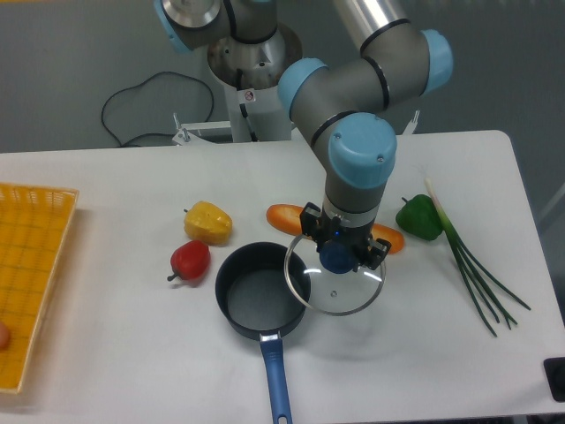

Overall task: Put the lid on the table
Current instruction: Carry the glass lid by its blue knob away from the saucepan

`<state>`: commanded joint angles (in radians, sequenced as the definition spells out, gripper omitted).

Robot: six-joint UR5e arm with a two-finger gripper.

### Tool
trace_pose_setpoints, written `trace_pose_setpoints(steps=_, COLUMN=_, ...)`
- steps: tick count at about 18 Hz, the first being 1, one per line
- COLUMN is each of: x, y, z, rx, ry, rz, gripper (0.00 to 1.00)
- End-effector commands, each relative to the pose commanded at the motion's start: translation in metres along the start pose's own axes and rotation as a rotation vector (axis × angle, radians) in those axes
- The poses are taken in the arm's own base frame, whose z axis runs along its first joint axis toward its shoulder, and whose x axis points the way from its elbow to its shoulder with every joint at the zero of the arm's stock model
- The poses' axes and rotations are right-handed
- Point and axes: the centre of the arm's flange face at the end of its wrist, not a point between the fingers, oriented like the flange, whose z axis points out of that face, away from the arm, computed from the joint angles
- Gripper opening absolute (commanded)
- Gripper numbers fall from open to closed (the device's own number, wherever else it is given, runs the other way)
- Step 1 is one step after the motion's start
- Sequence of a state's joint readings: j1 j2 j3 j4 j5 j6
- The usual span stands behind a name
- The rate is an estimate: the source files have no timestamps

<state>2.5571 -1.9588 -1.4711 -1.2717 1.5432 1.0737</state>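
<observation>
The lid [344,287] is a round clear glass disc with a silver rim and a blue centre knob [335,257]. My gripper [336,256] points straight down and is shut on the knob. The lid hangs roughly level just right of the dark saucepan [256,300], its left edge overlapping the pan's rim in the view. It is over the white table [132,353], clear of the surface. The saucepan is open, with its blue handle [275,382] pointing to the front.
A yellow pepper [207,222] and a red pepper [189,261] lie left of the pan. An orange-brown bread loaf lies behind the gripper. A green pepper [418,217] and green onions [477,269] lie to the right. A yellow mesh tray [31,274] is at the left edge.
</observation>
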Motion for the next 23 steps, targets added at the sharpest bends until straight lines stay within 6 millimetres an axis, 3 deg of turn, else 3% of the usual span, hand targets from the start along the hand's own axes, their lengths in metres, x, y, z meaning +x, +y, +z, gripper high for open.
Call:
trace_pose_setpoints(steps=9, x=-0.035, y=0.015, z=0.026, rx=0.004, ry=-0.021, rz=0.042, gripper=0.37)
trace_pose_setpoints(steps=12, x=-0.052, y=0.026, z=0.025, rx=0.007, ry=-0.033, rz=0.050, gripper=0.37)
trace_pose_setpoints(steps=15, x=-0.060, y=0.033, z=0.030, rx=0.004, ry=-0.028, rz=0.067, gripper=0.37)
trace_pose_setpoints(steps=23, x=-0.069, y=0.031, z=0.054, rx=0.000, ry=-0.024, rz=0.068, gripper=0.37)
